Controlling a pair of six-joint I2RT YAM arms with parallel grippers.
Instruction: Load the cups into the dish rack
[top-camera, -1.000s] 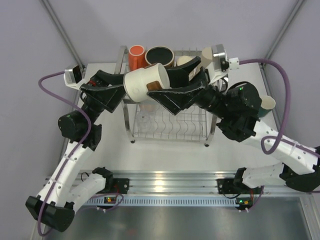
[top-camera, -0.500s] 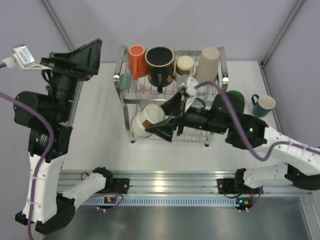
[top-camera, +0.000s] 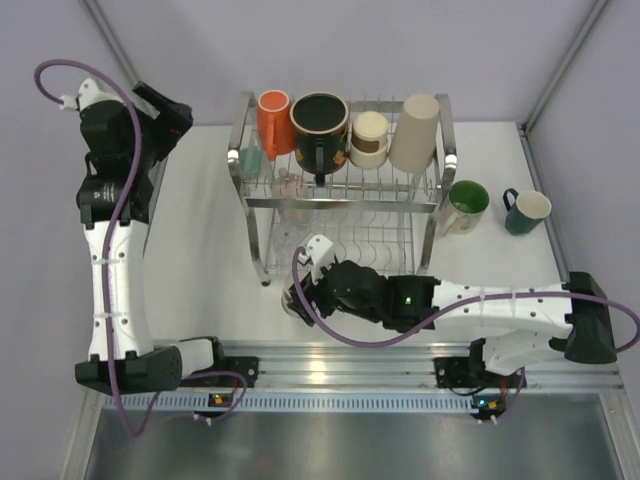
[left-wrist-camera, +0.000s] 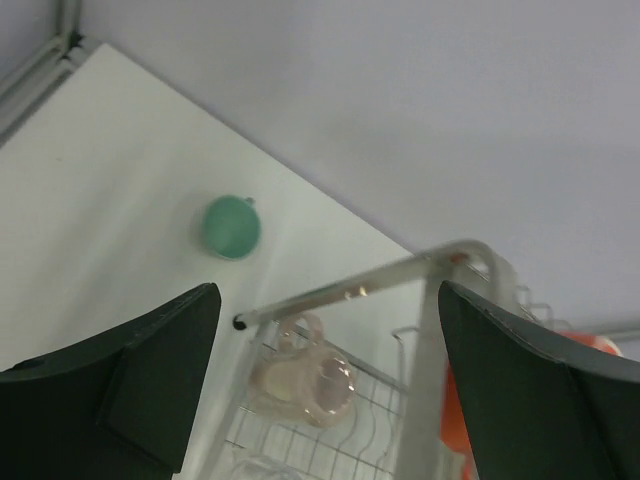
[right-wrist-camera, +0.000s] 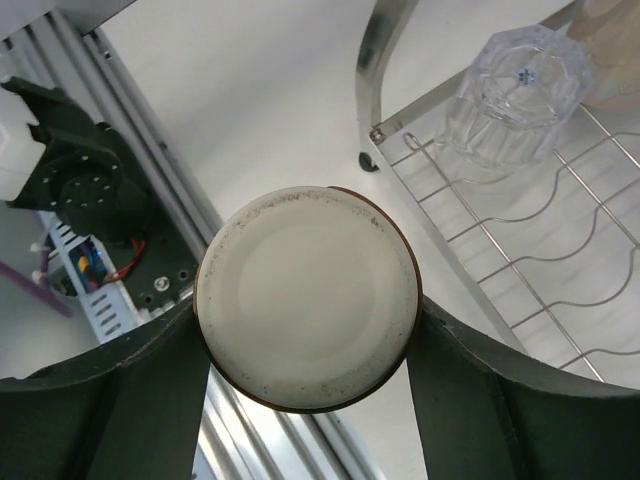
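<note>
Ceramic cup (right-wrist-camera: 305, 295) pinched base-out in right gripper (top-camera: 300, 292) fingers, now lowered from above the dish rack (top-camera: 340, 205) to its near-left corner, outside the lower tier. Let go by left gripper (left-wrist-camera: 328, 300), spread empty, swung away left. Only slotting left, probably.
</note>
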